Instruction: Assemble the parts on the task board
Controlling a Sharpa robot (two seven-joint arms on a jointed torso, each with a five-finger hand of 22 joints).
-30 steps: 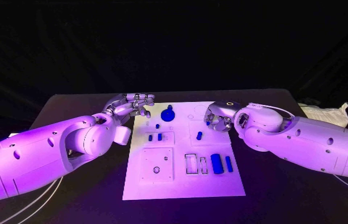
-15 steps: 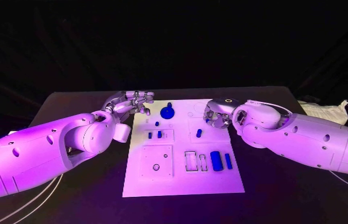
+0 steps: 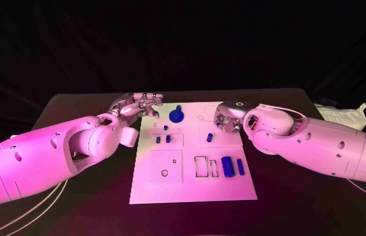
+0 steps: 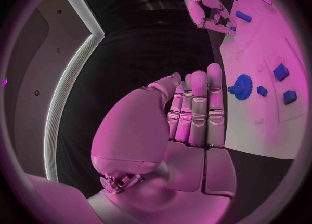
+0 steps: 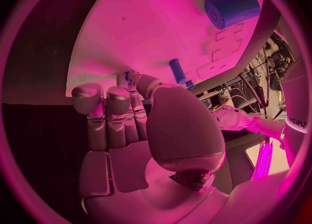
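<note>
The white task board [image 3: 191, 185] lies in the middle of the table. On it are a blue gear [image 3: 177, 116], small blue pegs [image 3: 163, 139], another peg [image 3: 210, 137], and a thick blue cylinder [image 3: 227, 166] beside a slim one [image 3: 240, 166]. My left hand [image 3: 139, 107] hovers at the board's far left corner; its fingers [image 4: 198, 107] are straight, side by side, and hold nothing, with the gear [image 4: 244, 85] just beyond them. My right hand [image 3: 229, 119] is over the board's far right edge, and it seems to pinch a small blue piece [image 5: 129, 76] between thumb and finger.
The black table [image 3: 76, 106] surrounds the board. White cloth [image 3: 343, 114] lies at the table's right edge. White cables [image 3: 30, 209] hang at the near left. Empty cut-outs [image 3: 202, 168] sit beside the cylinders, and a square plate [image 3: 165, 167] lies near left.
The whole picture has shifted a little, so the camera moved. Relative to the board, neither hand has visibly moved, and the parts lie as before.
</note>
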